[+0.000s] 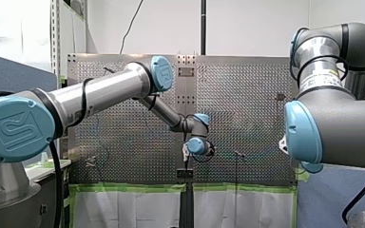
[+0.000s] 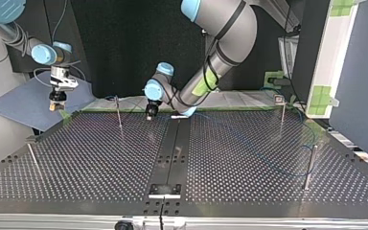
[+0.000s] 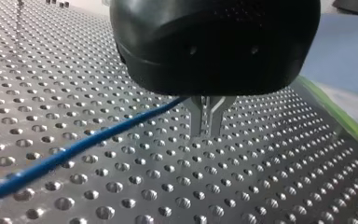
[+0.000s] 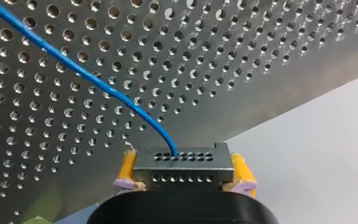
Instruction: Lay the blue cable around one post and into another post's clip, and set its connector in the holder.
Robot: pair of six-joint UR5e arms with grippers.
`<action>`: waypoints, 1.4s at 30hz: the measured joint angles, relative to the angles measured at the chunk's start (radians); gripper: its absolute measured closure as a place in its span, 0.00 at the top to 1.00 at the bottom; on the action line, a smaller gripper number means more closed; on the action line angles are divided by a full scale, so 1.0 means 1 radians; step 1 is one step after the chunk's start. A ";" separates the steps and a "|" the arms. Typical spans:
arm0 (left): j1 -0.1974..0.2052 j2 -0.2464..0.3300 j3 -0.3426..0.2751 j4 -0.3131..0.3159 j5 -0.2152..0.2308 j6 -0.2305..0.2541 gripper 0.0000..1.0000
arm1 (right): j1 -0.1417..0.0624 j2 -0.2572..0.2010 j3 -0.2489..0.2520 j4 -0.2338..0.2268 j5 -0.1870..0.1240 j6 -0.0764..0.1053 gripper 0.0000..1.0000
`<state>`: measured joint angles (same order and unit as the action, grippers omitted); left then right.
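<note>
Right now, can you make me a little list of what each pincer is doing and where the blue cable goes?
right pincer: shut on the connector, a yellow pad on each side
connector: grey block with rows of small holes, held off the table's edge
blue cable: comes out of the connector and runs away over the table
left pincer: low over the table, the blue cable running up to it; grip unclear
post: thin, upright, beside the left pincer in the top view
</note>
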<state>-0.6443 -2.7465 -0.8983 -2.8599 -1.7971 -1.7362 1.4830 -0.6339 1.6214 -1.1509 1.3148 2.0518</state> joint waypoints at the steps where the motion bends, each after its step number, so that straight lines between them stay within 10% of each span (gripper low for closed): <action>1: -0.001 0.000 0.003 -0.002 -0.010 0.003 0.10 | 0.000 0.001 -0.003 0.001 0.000 0.000 0.00; 30: -0.022 0.000 0.035 -0.031 -0.147 0.077 0.00 | 0.001 0.007 -0.051 -0.070 0.030 -0.006 0.00; 42: -0.022 0.000 0.051 -0.031 -0.177 0.083 0.05 | 0.004 0.011 -0.056 -0.098 0.076 -0.039 0.00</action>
<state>-0.6662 -2.7463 -0.8472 -2.8912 -1.9737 -1.6528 1.4869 -0.6231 1.5658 -1.2492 1.3904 2.0125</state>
